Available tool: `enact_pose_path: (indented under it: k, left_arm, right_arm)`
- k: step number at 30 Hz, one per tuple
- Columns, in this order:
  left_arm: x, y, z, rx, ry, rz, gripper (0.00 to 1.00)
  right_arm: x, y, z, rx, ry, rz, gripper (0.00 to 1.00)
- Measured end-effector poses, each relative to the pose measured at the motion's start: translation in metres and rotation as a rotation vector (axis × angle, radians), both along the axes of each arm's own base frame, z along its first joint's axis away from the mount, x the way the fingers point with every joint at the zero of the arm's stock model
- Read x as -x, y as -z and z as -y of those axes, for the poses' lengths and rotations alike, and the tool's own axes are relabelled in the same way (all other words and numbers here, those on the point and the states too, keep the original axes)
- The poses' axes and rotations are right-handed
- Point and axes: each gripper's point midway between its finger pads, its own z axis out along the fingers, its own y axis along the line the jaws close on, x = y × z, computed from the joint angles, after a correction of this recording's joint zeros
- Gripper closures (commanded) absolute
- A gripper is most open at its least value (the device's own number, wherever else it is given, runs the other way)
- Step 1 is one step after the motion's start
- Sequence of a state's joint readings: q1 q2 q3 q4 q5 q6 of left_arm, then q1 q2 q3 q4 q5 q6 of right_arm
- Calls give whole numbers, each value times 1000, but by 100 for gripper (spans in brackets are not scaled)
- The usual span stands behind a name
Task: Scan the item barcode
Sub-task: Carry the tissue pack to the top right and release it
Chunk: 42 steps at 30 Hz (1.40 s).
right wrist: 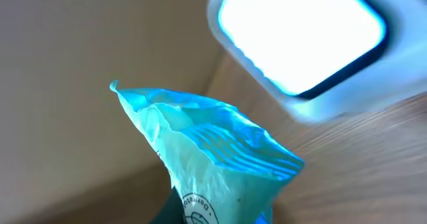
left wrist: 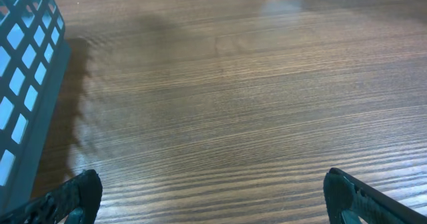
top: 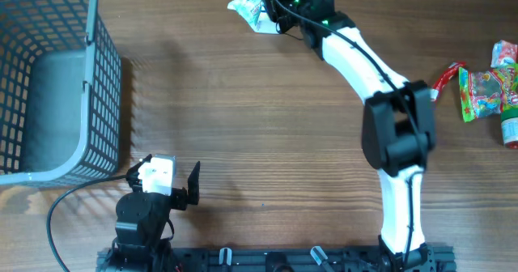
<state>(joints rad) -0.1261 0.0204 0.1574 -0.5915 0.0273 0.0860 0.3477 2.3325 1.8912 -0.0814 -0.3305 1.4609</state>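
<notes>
We hold 1 teal packet (right wrist: 207, 157) in the clenched right gripper (top: 273, 11); we should tilt its unseen barcode squarely toward the scanner window (right wrist: 300, 37). Left gripper (left wrist: 213, 204) rests spread wide.

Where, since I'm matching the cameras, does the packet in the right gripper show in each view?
Overhead: packet, top centre, held in the right gripper.
Left wrist: not in it.
Right wrist: packet fills lower centre, under a lit window.
Shared landmark: the wooden table.
</notes>
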Motion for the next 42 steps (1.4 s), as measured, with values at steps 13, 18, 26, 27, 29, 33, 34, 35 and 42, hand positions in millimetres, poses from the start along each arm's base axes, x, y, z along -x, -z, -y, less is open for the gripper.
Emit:
enact_pose_path:
  k: [13,18,26,27,29,33,34,35,42]
  left_arm:
    - [0,0,0,0,0,0,0]
    - [0,0,0,0,0,0,0]
    - [0,0,0,0,0,0,0]
    - [0,0,0,0,0,0,0]
    - [0,0,0,0,0,0,0]
    - [0,0,0,0,0,0,0]
    - [0,0,0,0,0,0,0]
    - [0,0,0,0,0,0,0]
    - [0,0,0,0,0,0,0]
  right_arm:
    - [2,51,8,47,25,-150,96]
    - [35,22,67,190,-7,-251,95]
    - [45,-27,329,307,342,-298,95]
    - [48,-20,356,325,381,-310,95]
    - [53,-5,406,356,445,-321,95]
    - [68,50,479,373,526,-402,92]
    - [71,63,486,372,529,-420,73]
    - [73,76,489,369,527,-444,46]
    - [83,96,484,365,475,-494,0]
